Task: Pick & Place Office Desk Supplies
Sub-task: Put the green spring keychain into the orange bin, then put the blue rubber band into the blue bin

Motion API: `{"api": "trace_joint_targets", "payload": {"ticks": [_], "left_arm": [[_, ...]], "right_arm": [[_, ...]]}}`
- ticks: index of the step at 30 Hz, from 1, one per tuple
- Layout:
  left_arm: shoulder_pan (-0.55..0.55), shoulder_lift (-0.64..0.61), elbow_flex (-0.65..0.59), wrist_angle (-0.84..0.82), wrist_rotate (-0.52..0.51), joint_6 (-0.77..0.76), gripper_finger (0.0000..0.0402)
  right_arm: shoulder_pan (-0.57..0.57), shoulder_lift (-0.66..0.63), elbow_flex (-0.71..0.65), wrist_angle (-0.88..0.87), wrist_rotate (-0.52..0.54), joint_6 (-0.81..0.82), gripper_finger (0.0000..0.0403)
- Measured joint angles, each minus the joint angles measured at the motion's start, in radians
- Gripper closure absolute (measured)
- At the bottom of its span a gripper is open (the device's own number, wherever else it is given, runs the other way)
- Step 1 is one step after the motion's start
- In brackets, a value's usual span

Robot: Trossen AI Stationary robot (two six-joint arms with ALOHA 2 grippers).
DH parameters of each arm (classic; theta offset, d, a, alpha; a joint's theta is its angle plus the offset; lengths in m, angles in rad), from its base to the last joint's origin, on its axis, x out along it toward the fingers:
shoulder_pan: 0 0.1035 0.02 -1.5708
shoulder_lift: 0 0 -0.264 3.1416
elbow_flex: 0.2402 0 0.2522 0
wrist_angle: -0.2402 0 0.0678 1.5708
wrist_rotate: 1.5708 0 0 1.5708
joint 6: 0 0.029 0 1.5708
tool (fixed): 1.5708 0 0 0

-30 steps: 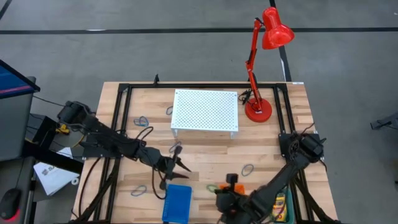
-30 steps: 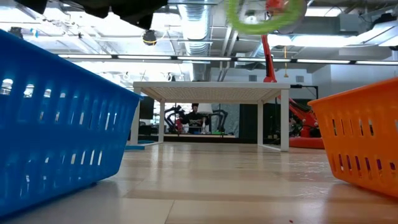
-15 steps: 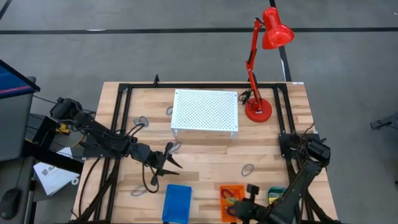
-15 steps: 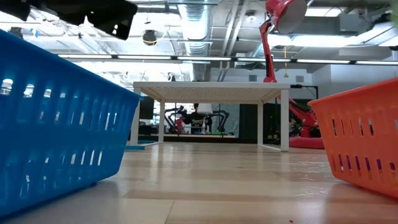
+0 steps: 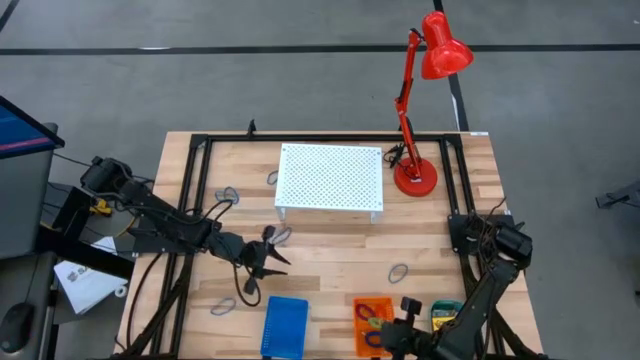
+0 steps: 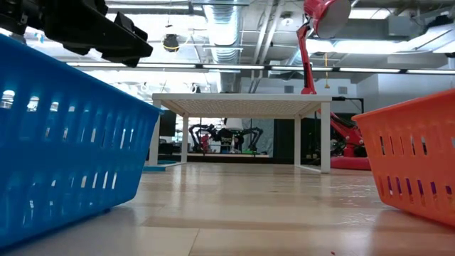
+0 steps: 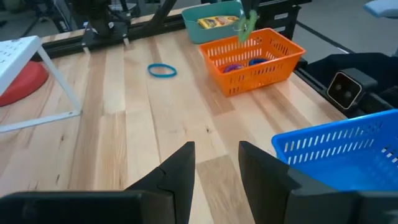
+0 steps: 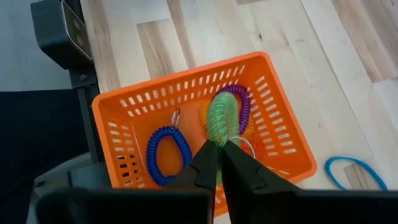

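Left gripper: you are hovering it over bare counter left of centre, fingers parted to a narrow gap, gripping nothing.
Loops near the left edge: a grey loop is lying by the black frame rail, and another grey loop is sitting near the front edge.
Blue basket: it is sitting at the front edge, just in front of your left gripper.
White stand: it is taking up the back middle; open wood is lying between it and the baskets.
Orange basket: it is holding a blue coil and a purple coil.
Right gripper: you are holding it above the orange basket, pinching a green coil.
Blue loop: it is lying on open counter behind the orange basket.
Teal tray: it is sitting beside the orange basket with a crayon box inside.
Red lamp: it is standing at the back right corner.
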Motion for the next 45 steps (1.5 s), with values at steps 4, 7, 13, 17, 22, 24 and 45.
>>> {"api": "trace_joint_targets", "payload": {"ticks": [4,7,13,17,22,24,45], "left_arm": [[0.000,0.000,0.000,-0.007,0.000,-0.009,0.0286],[0.000,0.000,0.000,-0.030,-0.001,-0.020,0.0285],[0.000,0.000,0.000,-0.046,-0.003,-0.028,0.0288],[0.000,0.000,0.000,-0.092,-0.017,-0.068,0.0289],[-0.004,0.000,0.000,-0.256,-0.024,-0.233,0.0289],[-0.010,0.000,0.000,-0.339,-0.039,-0.322,0.0289],[0.353,-0.283,0.202,-1.146,-0.484,-0.772,0.0289]], "right_arm": [[0.000,0.001,0.000,-0.001,0.007,0.007,0.0356],[0.000,0.001,0.000,-0.004,0.009,0.008,0.0325],[0.000,0.001,0.000,-0.007,0.042,0.009,0.0280],[0.000,0.001,-0.001,-0.012,0.067,0.010,0.0265],[0.000,0.001,-0.001,-0.023,0.084,0.010,0.0260],[0.000,0.001,-0.001,-0.023,0.084,0.010,0.0262],[-0.013,0.001,-0.001,-0.021,0.085,0.008,0.0264]]}}
